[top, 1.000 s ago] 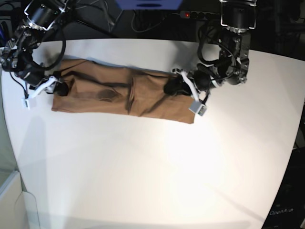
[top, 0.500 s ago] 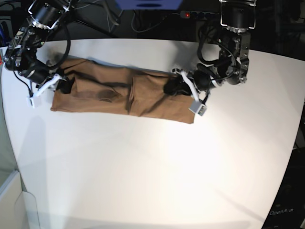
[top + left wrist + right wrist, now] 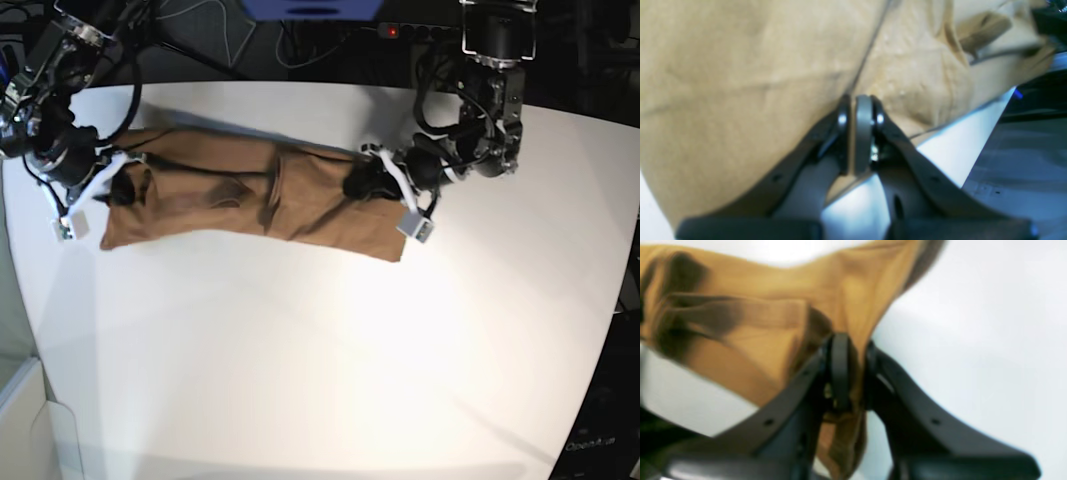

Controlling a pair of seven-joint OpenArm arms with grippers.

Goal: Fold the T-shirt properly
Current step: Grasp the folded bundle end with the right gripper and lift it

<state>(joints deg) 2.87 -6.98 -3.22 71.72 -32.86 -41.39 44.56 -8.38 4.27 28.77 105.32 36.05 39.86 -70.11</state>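
The tan-brown T-shirt [image 3: 250,195] lies as a long folded strip across the back of the white table [image 3: 330,350]. My right gripper [image 3: 113,190] is at the strip's left end. In the right wrist view its fingers [image 3: 839,366] are shut on a bunched fold of the T-shirt [image 3: 766,323], raised slightly off the table. My left gripper [image 3: 365,184] sits on the strip's right part. In the left wrist view its pads [image 3: 863,130] are pressed together, pinching the edge of the T-shirt [image 3: 750,83].
A power strip with a red light [image 3: 392,31] and cables lie beyond the table's back edge, next to a blue object [image 3: 312,8]. The table's curved edge [image 3: 610,330] runs down the right side.
My right gripper has shut on the shirt's left end and drawn it slightly left and toward the front, bunching the cloth. The left arm has stayed still.
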